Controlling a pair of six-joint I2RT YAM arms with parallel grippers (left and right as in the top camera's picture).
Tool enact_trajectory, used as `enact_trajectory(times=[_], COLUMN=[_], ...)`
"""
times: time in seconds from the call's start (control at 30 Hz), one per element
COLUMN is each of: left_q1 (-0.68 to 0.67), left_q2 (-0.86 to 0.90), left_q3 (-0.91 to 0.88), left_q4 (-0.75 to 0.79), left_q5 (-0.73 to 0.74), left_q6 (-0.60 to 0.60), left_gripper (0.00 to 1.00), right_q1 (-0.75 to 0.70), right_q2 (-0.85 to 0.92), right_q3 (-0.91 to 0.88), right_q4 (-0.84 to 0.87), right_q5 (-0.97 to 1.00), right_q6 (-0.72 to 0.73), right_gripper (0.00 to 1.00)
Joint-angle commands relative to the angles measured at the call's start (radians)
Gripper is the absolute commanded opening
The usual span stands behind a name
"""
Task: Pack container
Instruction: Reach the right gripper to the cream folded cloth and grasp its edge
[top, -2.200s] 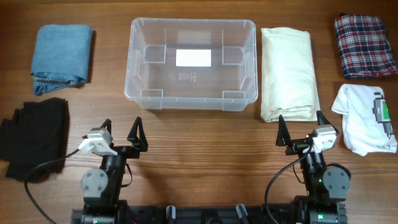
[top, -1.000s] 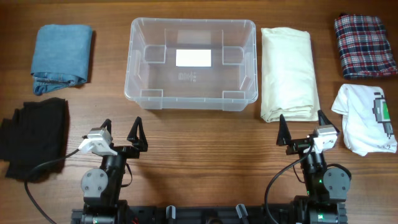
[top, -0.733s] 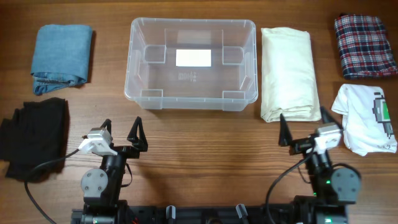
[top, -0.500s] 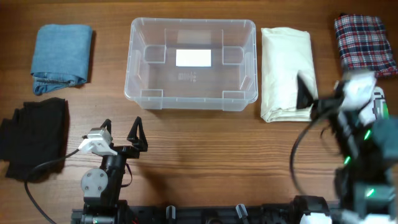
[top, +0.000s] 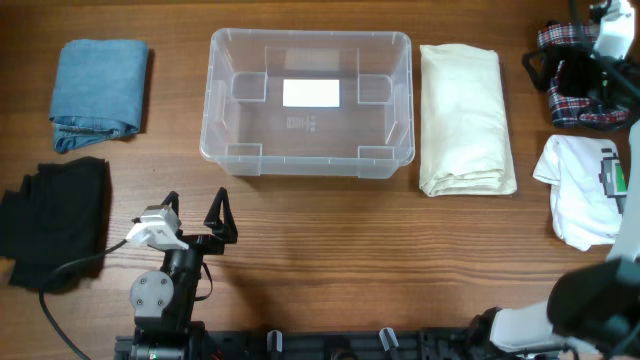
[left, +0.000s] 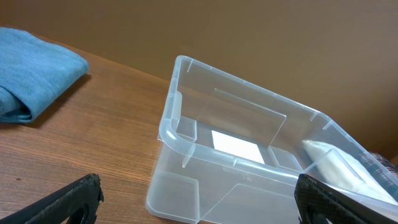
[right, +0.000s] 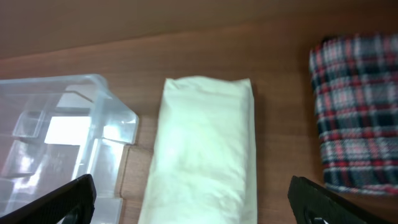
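The clear container (top: 212, 100) stands empty at the back middle of the table, with a white label on its base. It also shows in the left wrist view (left: 236, 168) and the right wrist view (right: 62, 124). My left gripper (top: 195, 205) is open and empty near the front edge, its jaws (left: 199, 208) facing the container. My right gripper (top: 560, 60) is open and empty, raised high at the back right. Its jaws (right: 199, 208) are above the plaid garment.
A folded blue denim garment (top: 98, 85) lies at the back left and a black garment (top: 55, 220) at the front left. The cream cloth (top: 462, 115) lies right of the container. A plaid garment (top: 575, 112), partly under the right arm, and a white printed T-shirt (top: 585, 195) lie far right.
My right arm has risen from the front edge and swung back and to the right, over the plaid garment. The left arm, the garments and the container have not moved.
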Motion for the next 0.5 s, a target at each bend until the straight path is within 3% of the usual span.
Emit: enact_trajectory(times=[0.0,0.3,0.47], left_q1=[0.007,0.007,0.007], left_q2=[-0.007,-0.007,-0.007], left_q3=[-0.003,-0.003,-0.003], left_q4=[-0.006,-0.006,-0.006], left_q5=[-0.003,-0.003,-0.003], left_q6=[-0.002,-0.002,-0.002], left_gripper=[1.0,1.0,1.0], right_q1=[-0.063,-0.104,-0.104], right_q2=[0.125,0.432,0.51], right_q3=[0.015,0.015,0.015], right_q4=[0.0,-0.006,0.05], right_q5=[-0.118,-0.268,-0.277], right_q6=[0.019,-0.06,-0.06], right_gripper=[1.0,1.0,0.99])
